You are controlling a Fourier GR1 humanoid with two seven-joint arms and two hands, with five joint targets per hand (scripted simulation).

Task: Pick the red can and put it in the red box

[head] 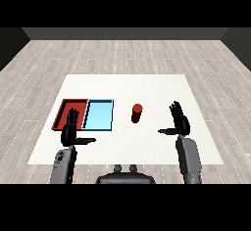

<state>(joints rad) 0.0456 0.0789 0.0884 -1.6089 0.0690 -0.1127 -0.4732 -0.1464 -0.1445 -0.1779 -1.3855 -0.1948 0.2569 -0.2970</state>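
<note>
A red can (pixel 137 112) stands upright on the white table, right of the trays. The red tray (pixel 66 105) lies at the table's left, partly covered by my left hand. My left hand (pixel 71 127) is raised over the red tray's near edge, fingers straight, thumb pointing right, holding nothing. On the other side, my right hand (pixel 179 120) hovers right of the can and a little nearer to me. It is open, thumb pointing left toward the can, with a clear gap between them.
The light blue tray (pixel 99 115) lies beside the red tray, between it and the can. The white table (pixel 147 88) reaches well beyond the trays, with grey plank floor all around.
</note>
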